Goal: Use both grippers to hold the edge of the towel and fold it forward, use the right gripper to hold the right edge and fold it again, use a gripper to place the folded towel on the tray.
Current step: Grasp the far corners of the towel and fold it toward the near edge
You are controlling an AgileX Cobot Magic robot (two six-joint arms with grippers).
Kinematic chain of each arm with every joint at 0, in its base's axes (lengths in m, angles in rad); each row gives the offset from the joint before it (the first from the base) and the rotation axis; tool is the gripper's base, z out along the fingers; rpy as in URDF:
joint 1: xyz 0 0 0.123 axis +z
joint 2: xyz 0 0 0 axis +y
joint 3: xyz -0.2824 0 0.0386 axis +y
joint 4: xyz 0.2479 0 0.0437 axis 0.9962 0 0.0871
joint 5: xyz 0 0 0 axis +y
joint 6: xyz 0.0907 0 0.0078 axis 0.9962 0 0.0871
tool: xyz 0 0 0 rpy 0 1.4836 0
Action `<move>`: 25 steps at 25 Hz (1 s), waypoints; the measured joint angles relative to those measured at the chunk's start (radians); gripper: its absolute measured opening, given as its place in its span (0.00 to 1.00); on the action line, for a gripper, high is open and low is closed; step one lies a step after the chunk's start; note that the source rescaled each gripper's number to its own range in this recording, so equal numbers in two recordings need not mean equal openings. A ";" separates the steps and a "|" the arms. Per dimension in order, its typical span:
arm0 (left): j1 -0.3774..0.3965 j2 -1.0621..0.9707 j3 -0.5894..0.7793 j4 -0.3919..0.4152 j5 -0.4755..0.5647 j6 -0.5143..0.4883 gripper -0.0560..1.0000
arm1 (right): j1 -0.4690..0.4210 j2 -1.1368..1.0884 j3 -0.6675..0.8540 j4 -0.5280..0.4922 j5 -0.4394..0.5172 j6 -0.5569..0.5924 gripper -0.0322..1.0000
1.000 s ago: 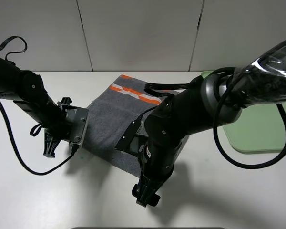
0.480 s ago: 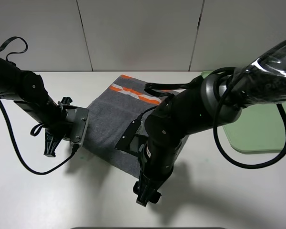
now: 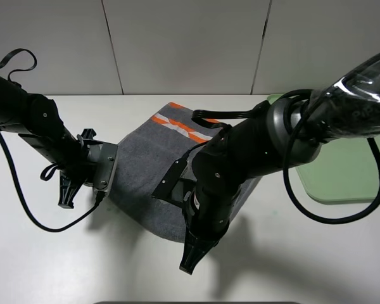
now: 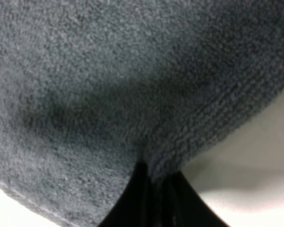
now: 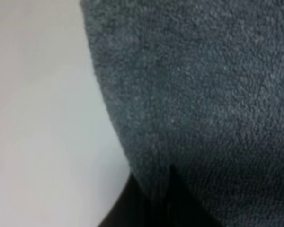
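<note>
The dark grey towel (image 3: 152, 164) lies flat mid-table, its orange-and-white band (image 3: 183, 125) at the far end. In the left wrist view my left gripper (image 4: 154, 191) is shut on the towel (image 4: 132, 85), pinching a small fold of cloth near its edge. My right gripper (image 3: 190, 261) sits at the towel's near edge, fingers drawn to a point. The right wrist view shows it shut on the towel (image 5: 203, 94) right at the hem. The bulky right arm (image 3: 240, 164) covers the towel's right part. The pale green tray (image 3: 348, 174) lies at the right, partly behind that arm.
The left arm (image 3: 31, 120) reaches in from the left, its silver camera plate (image 3: 105, 166) over the towel's left corner, and a black cable (image 3: 25, 209) loops across the table. A white panelled wall (image 3: 190, 44) closes the back.
My right gripper has closed from wide open onto the towel's near edge. The cloth has shifted slightly, with the near edge bulging. The left gripper has stayed shut and still.
</note>
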 joint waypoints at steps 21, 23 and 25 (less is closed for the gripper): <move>0.000 -0.212 0.010 0.006 0.117 0.001 0.05 | 0.000 -0.130 -0.057 0.016 0.171 0.033 0.03; 0.000 -0.239 0.010 0.006 0.135 0.001 0.05 | 0.000 -0.154 -0.057 0.016 0.194 0.045 0.03; 0.000 -0.270 0.010 0.006 0.161 0.001 0.05 | 0.000 -0.179 -0.057 0.017 0.214 0.054 0.03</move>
